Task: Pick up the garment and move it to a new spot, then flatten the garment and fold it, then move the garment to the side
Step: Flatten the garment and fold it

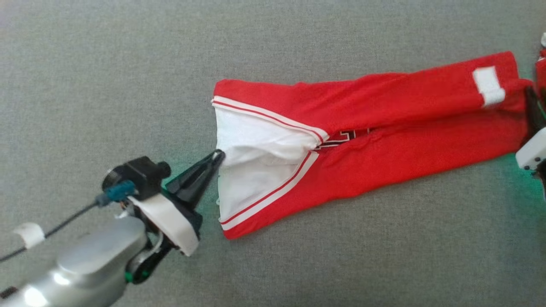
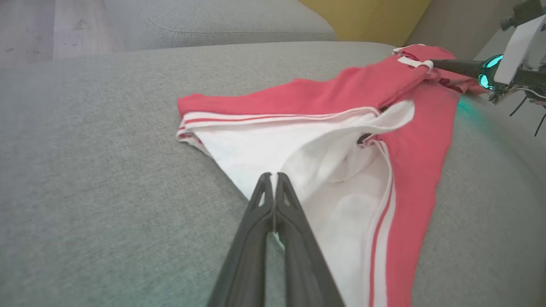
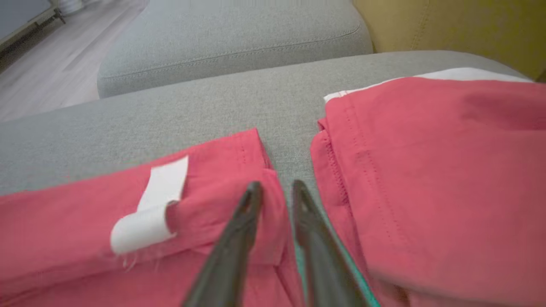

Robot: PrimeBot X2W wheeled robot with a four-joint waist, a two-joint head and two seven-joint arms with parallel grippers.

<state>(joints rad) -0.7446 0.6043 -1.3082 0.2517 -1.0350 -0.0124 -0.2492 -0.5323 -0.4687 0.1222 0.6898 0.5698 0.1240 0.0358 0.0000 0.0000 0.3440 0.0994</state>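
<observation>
- Garment [image 1: 384, 140]: red cloth, white lining, striped trim, long flat shape, lying on your grey woven cushion [image 1: 128, 85].
- Left gripper [image 1: 218, 155]: fingers pressed together, tips touching garment's white end; can't tell if it pinches cloth.
- Right gripper [image 3: 277, 189]: slightly parted over garment's red end, near white label [image 3: 149, 209].

It looks like a home living room: a grey woven sofa seat [image 1: 128, 64], and in the right wrist view a seamed grey cushion [image 3: 230, 42] at twelve o'clock, a mustard upholstered panel [image 3: 448, 25] at one o'clock and pale wood floor [image 3: 55, 59] at ten.
</observation>
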